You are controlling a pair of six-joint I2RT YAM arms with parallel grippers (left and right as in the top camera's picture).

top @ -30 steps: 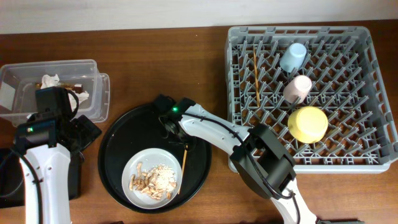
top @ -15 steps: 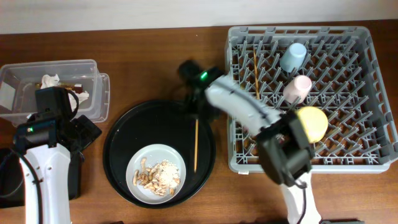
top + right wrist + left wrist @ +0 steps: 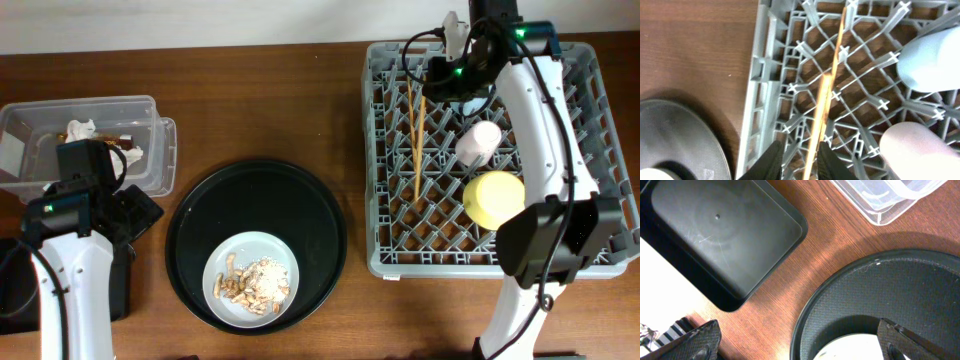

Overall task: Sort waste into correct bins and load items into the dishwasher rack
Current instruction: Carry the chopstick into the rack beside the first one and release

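Most of the loading looks done to us. The right gripper (image 3: pixel 801 159) hangs over the back left part of the dishwasher rack (image 3: pixel 372 150). Its fingers stand close on either side of the second chopstick (image 3: pixel 819 117). One finger seems to touch the stick and a sliver of gap shows at the other, so we cannot tell whether the stick is pinched or lying free. It runs out ahead of the fingertips across the pegs, with the first chopstick (image 3: pixel 409 105) just beside it.

Off to one side of this gripper sit the light blue cup (image 3: pixel 932 57) and the pink cup (image 3: pixel 478 143), and the yellow bowl (image 3: pixel 493 198) is a little farther off. All three are in the rack. The tissue (image 3: pixel 80 130) and the brown wrapper (image 3: pixel 125 142) lie in the clear tub (image 3: pixel 150 150), near the left arm.

The left gripper (image 3: pixel 805 342) is spread wide and holds nothing. Under it we see the edge of the round black tray (image 3: pixel 250 195), and the flat black tray (image 3: pixel 715 240) is just beyond its tips, with nothing in the part shown.

We judge that two steps are left. The food scraps (image 3: pixel 252 283) need binning, and the plate (image 3: pixel 250 248) under them must go to the rack, well apart from the right gripper.

Everything rests on a brown wooden table (image 3: pixel 260 100). A pale wall (image 3: pixel 200 20) runs along the far edge.
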